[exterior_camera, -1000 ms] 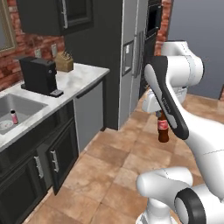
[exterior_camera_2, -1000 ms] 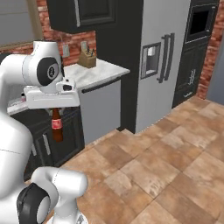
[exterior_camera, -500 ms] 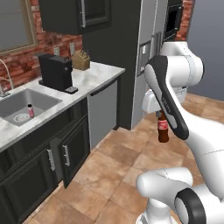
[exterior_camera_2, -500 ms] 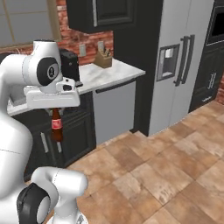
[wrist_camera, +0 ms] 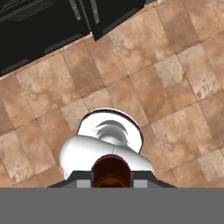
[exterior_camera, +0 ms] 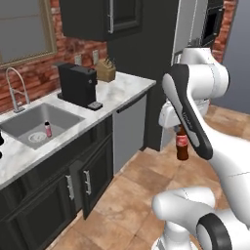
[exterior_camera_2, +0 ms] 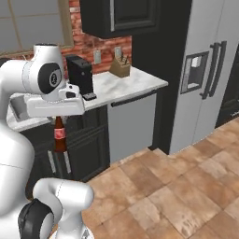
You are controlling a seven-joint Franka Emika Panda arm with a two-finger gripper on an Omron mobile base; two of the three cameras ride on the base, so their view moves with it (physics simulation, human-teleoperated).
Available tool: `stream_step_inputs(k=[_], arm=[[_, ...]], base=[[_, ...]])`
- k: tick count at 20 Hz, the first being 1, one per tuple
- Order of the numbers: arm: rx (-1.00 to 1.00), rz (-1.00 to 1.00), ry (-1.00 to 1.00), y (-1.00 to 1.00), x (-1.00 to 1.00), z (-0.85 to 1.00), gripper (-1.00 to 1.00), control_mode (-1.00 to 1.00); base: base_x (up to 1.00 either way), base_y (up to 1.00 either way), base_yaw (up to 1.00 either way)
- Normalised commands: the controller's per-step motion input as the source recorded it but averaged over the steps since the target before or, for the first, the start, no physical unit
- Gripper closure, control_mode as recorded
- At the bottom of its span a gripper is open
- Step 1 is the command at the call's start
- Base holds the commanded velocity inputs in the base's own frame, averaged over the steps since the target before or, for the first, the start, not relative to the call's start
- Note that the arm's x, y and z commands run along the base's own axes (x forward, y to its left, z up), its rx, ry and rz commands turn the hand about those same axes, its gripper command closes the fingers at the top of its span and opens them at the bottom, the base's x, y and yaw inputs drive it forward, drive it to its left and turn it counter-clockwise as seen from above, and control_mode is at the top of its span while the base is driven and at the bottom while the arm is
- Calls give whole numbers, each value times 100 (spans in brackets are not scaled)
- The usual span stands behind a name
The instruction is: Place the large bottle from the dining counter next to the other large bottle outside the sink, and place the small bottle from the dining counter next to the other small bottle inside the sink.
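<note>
Between the earlier pictures and this one the whole kitchen slid across both base views, which meant the base had turned to the left while the arm kept its pose; the sink (exterior_camera: 36, 128) had come further into the left base view. The gripper (exterior_camera: 180, 128) was clamped on the neck of the small bottle (exterior_camera: 181, 146), which hung upright below the hand, out over the tiled floor and well apart from the bench (exterior_camera: 124, 90). The other small bottle (exterior_camera: 48, 129), pink with a black cap, stood inside the basin beside the drain. To do this step well, it seemed wise to hold the bottle vertical while the base closed in, then carry it over the bench edge high enough to clear the rim and lower it just beside the pink bottle, away from the faucet (exterior_camera: 15, 90). The left base view showed the basin floor and the pink bottle, which the arm hid in the right base view; that view gave instead a clear side look at the red label (exterior_camera_2: 59, 134). The hand view looked straight down on the bottle's brown top between the fingertips.
</note>
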Motion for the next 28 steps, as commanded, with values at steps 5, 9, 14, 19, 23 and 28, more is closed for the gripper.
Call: stream_step_inputs(k=[5, 9, 14, 19, 23, 28], arm=[[0, 0, 0, 0, 0, 0, 100, 100], [0, 0, 0, 0, 0, 0, 100, 100], [0, 0, 0, 0, 0, 0, 100, 100], [0, 0, 0, 0, 0, 0, 100, 100], [0, 0, 0, 0, 0, 0, 100, 100], [0, 0, 0, 0, 0, 0, 100, 100]], base=[[97, 28, 0], [58, 0, 15], [7, 0, 25], [0, 0, 25], [0, 0, 25], [0, 0, 25]])
